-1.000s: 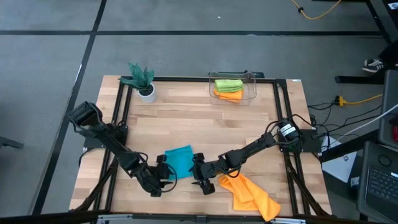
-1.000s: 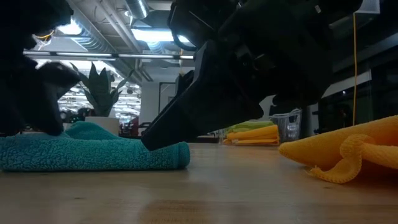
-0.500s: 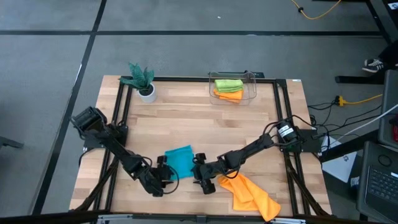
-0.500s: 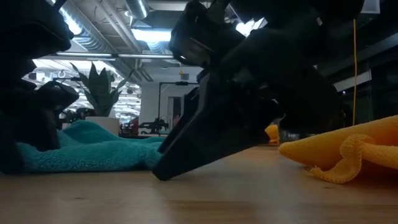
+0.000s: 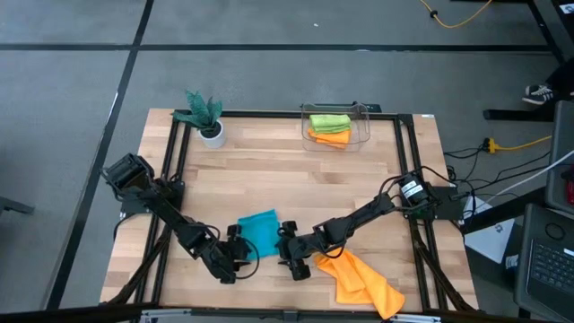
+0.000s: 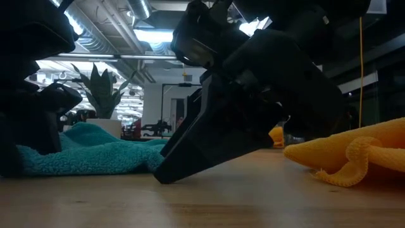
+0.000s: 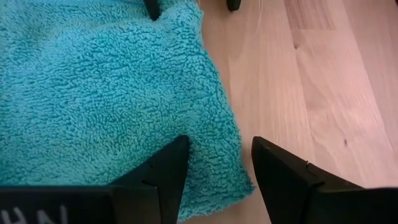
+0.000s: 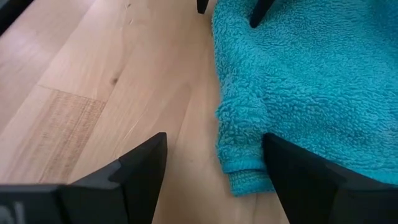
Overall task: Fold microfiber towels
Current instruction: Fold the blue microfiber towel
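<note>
With both jaws spread and holding nothing, the left gripper (image 7: 214,180) and right gripper (image 8: 214,177) straddle the near corners of the teal towel (image 5: 258,231) at the table's (image 5: 296,175) near middle; each should pinch only the top layer.

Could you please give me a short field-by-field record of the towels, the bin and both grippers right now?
teal towel: partly folded, near the table's front edge, between the two grippers
left gripper: open, straddling one near corner of the teal towel
right gripper: open, straddling the other near corner
loose orange towel: crumpled at the table's front right
clear bin: at the table's back edge, holding a folded lime green towel on a folded orange towel
plant: back left
</note>
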